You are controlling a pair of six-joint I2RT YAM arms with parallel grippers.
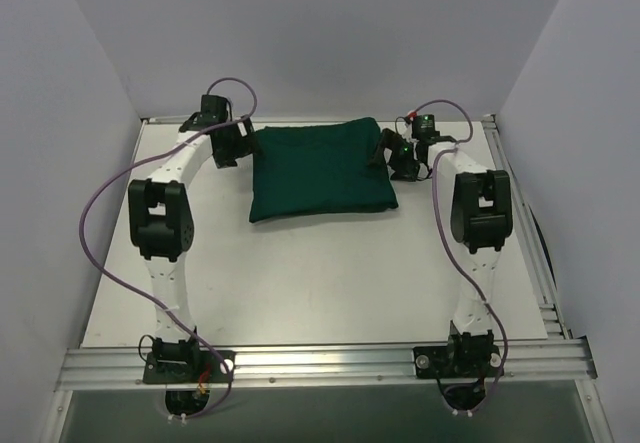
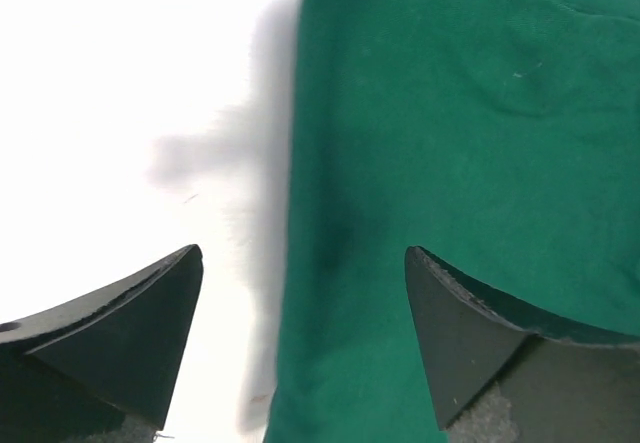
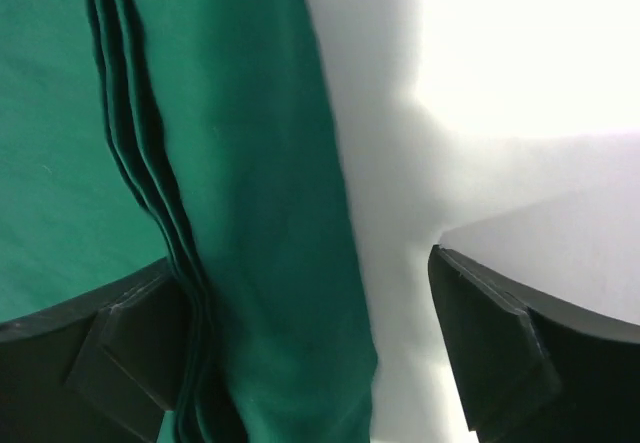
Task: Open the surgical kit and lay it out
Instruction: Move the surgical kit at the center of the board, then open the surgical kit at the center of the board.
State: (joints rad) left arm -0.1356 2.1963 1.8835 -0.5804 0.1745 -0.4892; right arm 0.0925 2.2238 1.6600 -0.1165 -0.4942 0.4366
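White counter (image 1: 300, 283) holds the dark green cloth wrap (image 1: 320, 168), unopened, nothing laid out; left pincer (image 2: 302, 263) and right pincer (image 3: 300, 263), released, straddle its edges.

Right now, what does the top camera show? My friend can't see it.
A dark green cloth wrap lies folded shut on a white table. The left arm and right arm reach in, jaws at its side edges.

The left arm (image 1: 160, 218) and the right arm (image 1: 482, 211) both reach forward from their bases, elbows raised and wrists turned inward toward each other. On each arm the jaws point downward and stand wide apart.
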